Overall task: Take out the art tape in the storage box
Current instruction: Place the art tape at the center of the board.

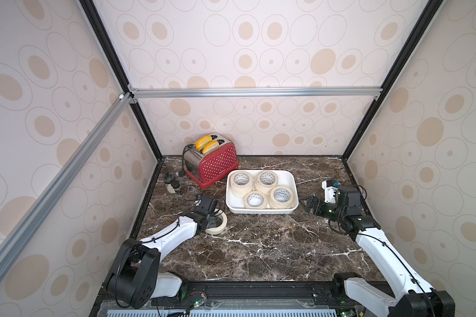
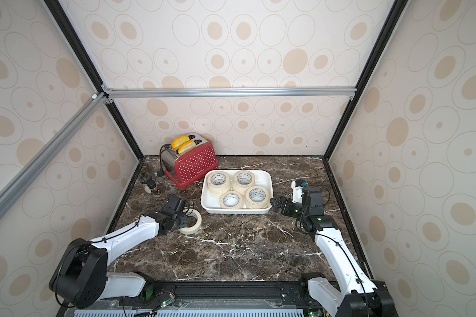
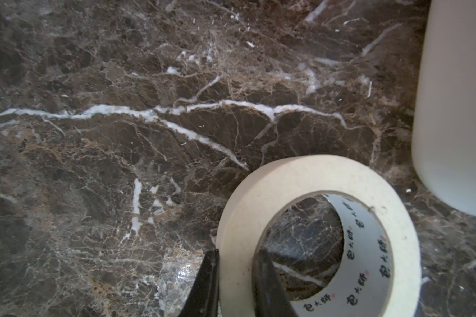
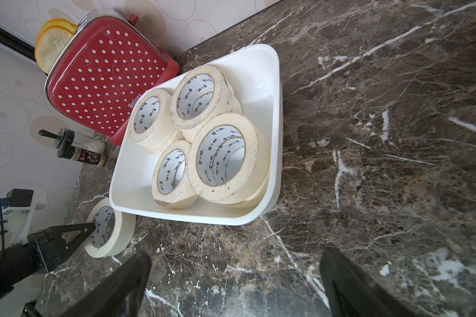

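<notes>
**Left gripper (image 3: 238, 252) pinching a roll's wall, outside the box**
One finger is inside the core and one outside. The held roll (image 3: 313, 175) appears to rest on the marble (image 3: 121, 164) at the storage box's (image 1: 261, 211) 8 o'clock. Open fully, then lift straight up so nothing drags. The other rolls (image 1: 267, 178) lie inside the box, and the right gripper (image 1: 307, 204), spread wide, hovers at its 3 o'clock.

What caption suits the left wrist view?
Left gripper shut on the wall of one masking tape roll, outside the white storage box, marble tabletop beneath.
</notes>
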{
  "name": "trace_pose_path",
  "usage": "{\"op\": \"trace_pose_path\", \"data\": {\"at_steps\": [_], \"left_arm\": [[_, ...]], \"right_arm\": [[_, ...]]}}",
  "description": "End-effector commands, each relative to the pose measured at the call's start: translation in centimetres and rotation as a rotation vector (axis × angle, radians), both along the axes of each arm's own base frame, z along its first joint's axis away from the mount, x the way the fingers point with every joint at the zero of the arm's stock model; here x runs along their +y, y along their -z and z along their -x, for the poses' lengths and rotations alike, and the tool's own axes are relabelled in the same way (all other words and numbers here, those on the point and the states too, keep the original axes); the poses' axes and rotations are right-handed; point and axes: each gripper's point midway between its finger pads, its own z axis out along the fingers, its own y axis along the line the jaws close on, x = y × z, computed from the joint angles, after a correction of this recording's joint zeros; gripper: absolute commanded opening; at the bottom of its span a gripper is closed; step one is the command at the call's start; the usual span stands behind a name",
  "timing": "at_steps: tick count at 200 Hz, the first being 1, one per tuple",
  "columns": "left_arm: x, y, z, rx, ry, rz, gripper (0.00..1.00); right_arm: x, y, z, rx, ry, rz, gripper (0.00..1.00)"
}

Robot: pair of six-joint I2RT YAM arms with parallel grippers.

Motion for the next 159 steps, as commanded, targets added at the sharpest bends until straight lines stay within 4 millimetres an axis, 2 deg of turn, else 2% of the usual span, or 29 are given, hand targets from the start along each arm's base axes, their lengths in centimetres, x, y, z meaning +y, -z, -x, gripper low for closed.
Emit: {"op": "trace_pose_path", "data": {"at_steps": [1, 38, 73, 89, 124, 159], "left_arm": [[0.5, -0.4, -0.8, -0.049, -0.040, -0.003, 0.18], [0.8, -0.5, -0.7, -0.051, -0.046, -0.014, 0.32], [0.7, -1.7, -0.9, -0.073, -0.046, -0.005, 0.42], [0.3, -2.8, -1.3, -0.092, -0.024, 0.008, 0.48], [-2.0, -6.6, -2.8, -0.164, 0.069, 0.098, 0.68], [-5.1, -10.3, -4.4, -0.221, 0.149, 0.187, 0.77]], "right_arm": [[0.1, 0.2, 0.4, 0.006, -0.010, 0.009, 1.00], [0.1, 0.1, 0.5, 0.006, -0.020, 0.017, 1.00], [0.1, 0.0, 0.6, 0.004, -0.021, 0.017, 1.00], [0.1, -0.1, 0.6, 0.000, -0.022, 0.017, 1.00], [0.1, -0.2, 0.7, -0.003, -0.020, 0.014, 1.00], [0.1, -0.2, 1.0, -0.010, -0.011, -0.008, 1.00]]}}
